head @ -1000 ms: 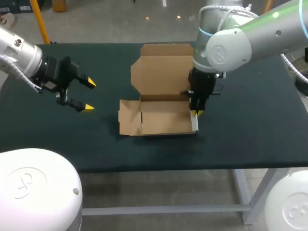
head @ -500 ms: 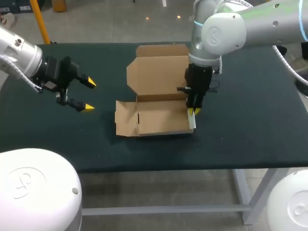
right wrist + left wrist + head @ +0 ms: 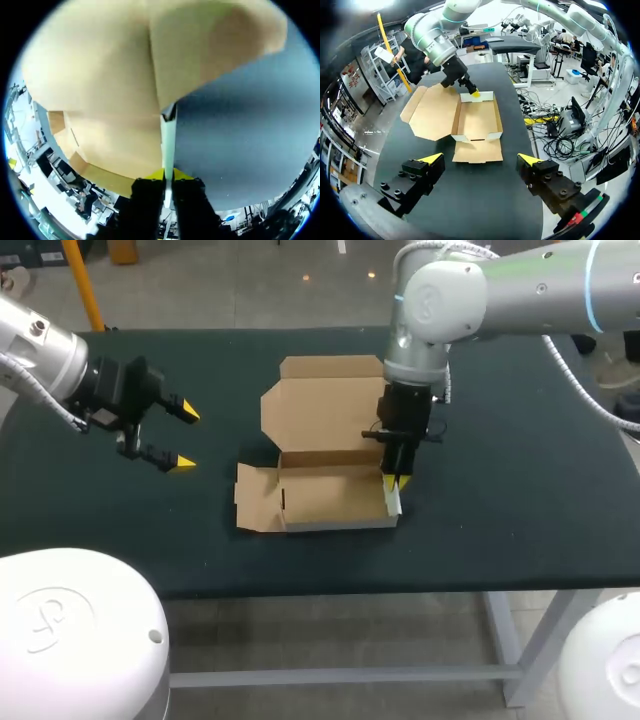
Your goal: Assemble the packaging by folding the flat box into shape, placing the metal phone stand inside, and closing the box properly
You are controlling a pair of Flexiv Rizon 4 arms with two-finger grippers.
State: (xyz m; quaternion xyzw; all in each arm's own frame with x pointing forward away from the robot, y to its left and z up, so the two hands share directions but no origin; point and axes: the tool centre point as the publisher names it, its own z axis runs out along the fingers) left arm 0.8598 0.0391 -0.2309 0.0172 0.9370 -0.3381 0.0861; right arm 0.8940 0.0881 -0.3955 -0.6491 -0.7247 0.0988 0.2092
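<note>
Head: right end effector (image 3: 393,483), pinching box (image 3: 320,495) by its right wall, has dragged it left & nearer on counter (image 3: 520,490); left end effector (image 3: 183,437) spread, unmoved. L wrist: box (image 3: 475,117) ahead, lid (image 3: 432,110) flat open. R wrist: wall (image 3: 168,135) clamped btwn fingers (image 3: 182,176). Repositioning only; folding unfinished.

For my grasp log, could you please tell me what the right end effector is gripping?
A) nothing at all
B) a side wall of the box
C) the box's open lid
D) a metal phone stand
B: the right end effector is shut on the thin upright side wall of the box, as the right wrist view shows.
</note>
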